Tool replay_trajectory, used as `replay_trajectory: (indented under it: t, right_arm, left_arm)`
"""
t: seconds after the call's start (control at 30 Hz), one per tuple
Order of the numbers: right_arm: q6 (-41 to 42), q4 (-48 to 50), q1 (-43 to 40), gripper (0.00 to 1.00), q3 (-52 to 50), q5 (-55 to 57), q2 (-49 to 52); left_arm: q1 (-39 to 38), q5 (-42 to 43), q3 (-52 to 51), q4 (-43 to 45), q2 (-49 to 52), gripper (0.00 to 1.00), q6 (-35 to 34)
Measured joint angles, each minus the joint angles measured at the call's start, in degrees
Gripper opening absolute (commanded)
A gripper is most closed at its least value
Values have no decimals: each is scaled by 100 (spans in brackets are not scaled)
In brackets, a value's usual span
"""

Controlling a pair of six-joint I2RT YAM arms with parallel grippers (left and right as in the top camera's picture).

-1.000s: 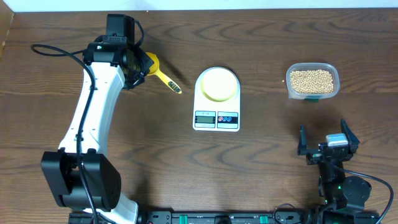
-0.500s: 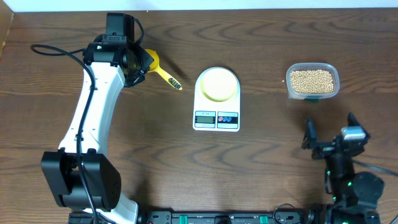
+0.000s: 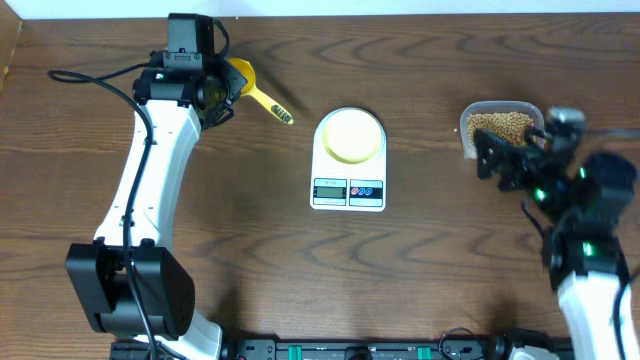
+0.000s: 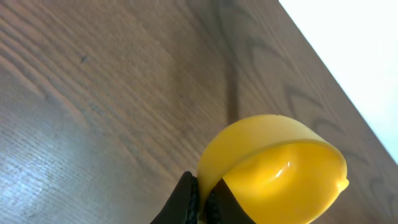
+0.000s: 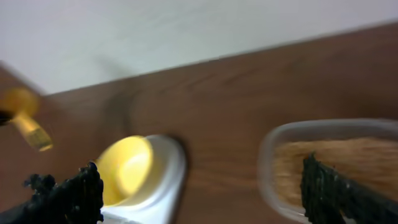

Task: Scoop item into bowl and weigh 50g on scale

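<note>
The pale-yellow bowl [image 3: 351, 135] sits on the white scale [image 3: 348, 160] at the table's middle; both also show blurred in the right wrist view, the bowl [image 5: 124, 168] on the scale [image 5: 165, 186]. The tan beans [image 3: 500, 124] lie in a clear tub [image 3: 467, 125] at the right, partly hidden by my right arm; the beans also show in the right wrist view [image 5: 336, 165]. My left gripper [image 3: 222, 92] is shut on the rim of a bright yellow scoop [image 4: 273, 168], whose handle [image 3: 268, 104] points toward the scale. My right gripper [image 5: 202, 186] is open and empty, by the tub.
The table's far edge meets a white wall [image 4: 348, 43] just behind the scoop. The left arm's white link [image 3: 150, 170] spans the left side of the table. The scale's display and buttons [image 3: 348, 190] face the near edge.
My right arm has swung up from the table's near right to the tub, covering part of it. My left gripper has shifted slightly toward the far edge with the scoop.
</note>
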Motion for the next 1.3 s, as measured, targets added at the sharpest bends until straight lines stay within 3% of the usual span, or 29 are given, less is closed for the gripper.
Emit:
replay_trajectory:
  t: [0.2,0.43,0.53,0.8,1.3]
  right_arm:
    - [841,944,109,99,219,-977,1300]
    - [2529,1504,114,95,225,-1235,2013]
    - [2889,1814,188,97,227,-1263,2133]
    - [3202,2282,1054,95,236,-1084,2151]
    - [3700,2280,2796,90,236,658,2151]
  left_arm:
    - [0,-50,0,81,0,8,-2]
    - [0,-98,0,201,0,7,-13]
    - [0,-109,0,214,0,7,-96]
    - [0,-109,0,227,0,8,-468]
    - [-42,527,0,229,0,8,-1137]
